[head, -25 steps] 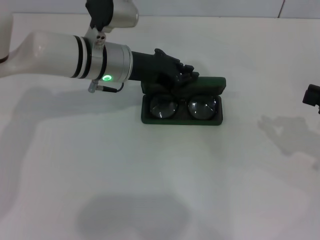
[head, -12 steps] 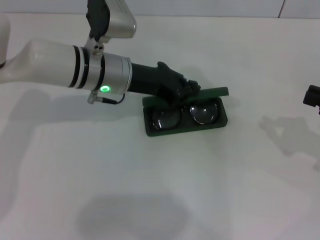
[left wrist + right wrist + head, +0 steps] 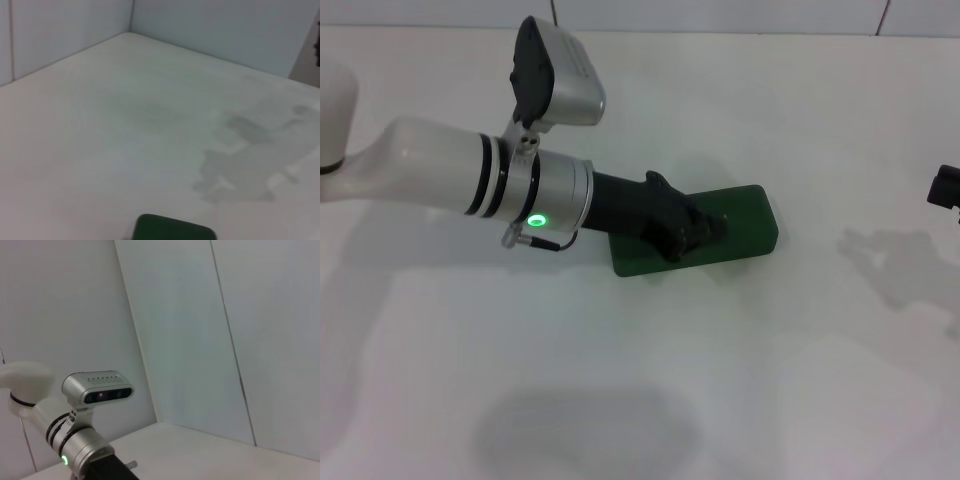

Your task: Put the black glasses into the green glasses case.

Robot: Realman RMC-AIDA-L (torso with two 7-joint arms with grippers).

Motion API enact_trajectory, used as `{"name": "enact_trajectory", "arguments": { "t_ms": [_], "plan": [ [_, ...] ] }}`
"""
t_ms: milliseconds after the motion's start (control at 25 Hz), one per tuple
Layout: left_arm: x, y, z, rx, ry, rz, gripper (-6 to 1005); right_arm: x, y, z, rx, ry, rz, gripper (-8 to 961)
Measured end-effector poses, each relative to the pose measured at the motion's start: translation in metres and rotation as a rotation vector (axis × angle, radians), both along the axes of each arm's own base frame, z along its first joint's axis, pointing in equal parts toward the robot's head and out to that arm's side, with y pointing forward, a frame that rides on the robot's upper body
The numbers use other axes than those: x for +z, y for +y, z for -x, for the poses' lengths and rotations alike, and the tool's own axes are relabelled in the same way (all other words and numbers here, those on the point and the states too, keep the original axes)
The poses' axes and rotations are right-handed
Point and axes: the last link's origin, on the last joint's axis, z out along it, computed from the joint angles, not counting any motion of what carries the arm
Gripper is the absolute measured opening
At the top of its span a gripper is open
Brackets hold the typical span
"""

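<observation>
A plain white table [image 3: 740, 380] fills the scene, its surface marked only by soft grey shadows. Pale wall panels [image 3: 200, 330] rise behind it, divided by thin dark vertical seams, and meet at a corner [image 3: 131, 17] at the table's far edge. A faint blotchy patch of shadow [image 3: 245, 160] lies across the tabletop.

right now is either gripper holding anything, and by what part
Nothing looks gripped. The left gripper rests on top of the closed green case, near the middle of its lid, pressing rather than grasping. The right gripper sits at the table's right edge, away from it.
</observation>
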Motion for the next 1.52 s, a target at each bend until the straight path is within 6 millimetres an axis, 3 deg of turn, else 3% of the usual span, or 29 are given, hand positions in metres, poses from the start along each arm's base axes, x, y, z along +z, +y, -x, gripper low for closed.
{"name": "enact_trajectory", "arguments": {
  "t_ms": [240,360,480,640,800,1120,1360,1520],
  "plan": [
    [0.015,-0.010,-0.012,-0.065,-0.120,-0.007,35,0.002,-0.001,-0.001,0.009,-0.007,0.005,209],
    [0.037,-0.024,-0.017,-0.119,-0.247,-0.003,42,0.001,-0.004,0.005,0.054,-0.012,0.032,211],
    [0.065,-0.046,-0.017,-0.226,-0.420,-0.009,110,-0.002,-0.009,0.014,0.135,-0.014,0.068,212],
    [0.096,-0.070,0.002,-0.248,-0.555,-0.041,200,-0.013,-0.010,0.030,0.215,-0.024,0.118,215],
    [0.110,-0.086,0.021,-0.236,-0.596,-0.085,341,-0.030,-0.009,0.055,0.325,-0.005,0.196,217],
    [0.109,-0.098,0.040,-0.235,-0.545,-0.089,700,-0.052,-0.005,0.096,0.492,0.054,0.248,550],
    [0.109,-0.100,0.044,-0.238,-0.523,-0.078,802,-0.052,-0.005,0.100,0.509,0.065,0.250,883],
    [0.110,-0.101,0.048,-0.237,-0.517,-0.086,800,-0.052,-0.005,0.098,0.499,0.065,0.251,881]
  ]
}}
